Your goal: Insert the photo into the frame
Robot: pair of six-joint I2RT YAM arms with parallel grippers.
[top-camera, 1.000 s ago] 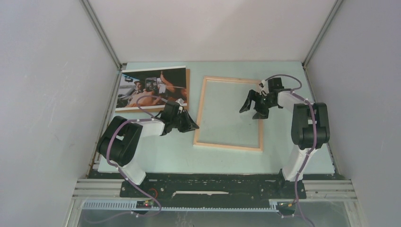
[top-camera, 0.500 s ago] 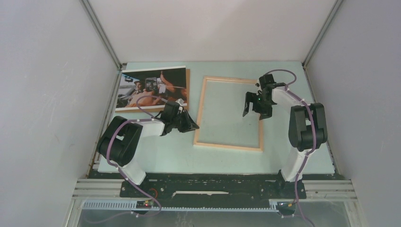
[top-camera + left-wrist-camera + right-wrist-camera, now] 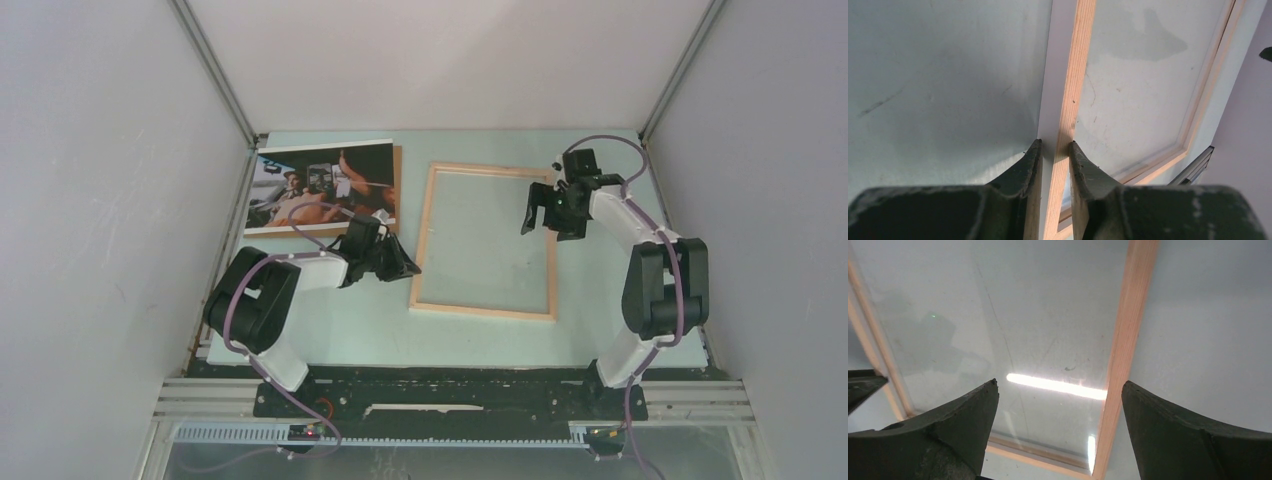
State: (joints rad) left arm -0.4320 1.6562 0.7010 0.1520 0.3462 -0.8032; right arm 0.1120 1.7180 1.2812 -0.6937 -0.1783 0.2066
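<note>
A thin rectangular colour print of people with a white border, the photo (image 3: 322, 187), lies face up well to the left of the frame, toward the far left corner of the pale green tabletop (image 3: 330, 325). It rests on a plain brown backing board (image 3: 398, 186), of which only narrow strips show along the side facing the frame and along the near side.

Between the photo and the frame, the black left gripper (image 3: 408, 268) reaches in low from the left. Its jaws are narrow and closed about the frame's left rail near the near corner; in the left wrist view the wood strip runs straight in between the two dark fingers (image 3: 1030, 167).

The large rectangular frame of thin light natural wood with a clear pane (image 3: 425, 235) lies flat at the middle of the table, with nothing in it and the green surface visible through the pane.

Over the frame's right rail, toward its far corner, hangs the black right gripper (image 3: 545, 222). Its jaws are spread wide and hold nothing; in the right wrist view the rail passes between the fingers, nearer the right one, and touches neither.
</note>
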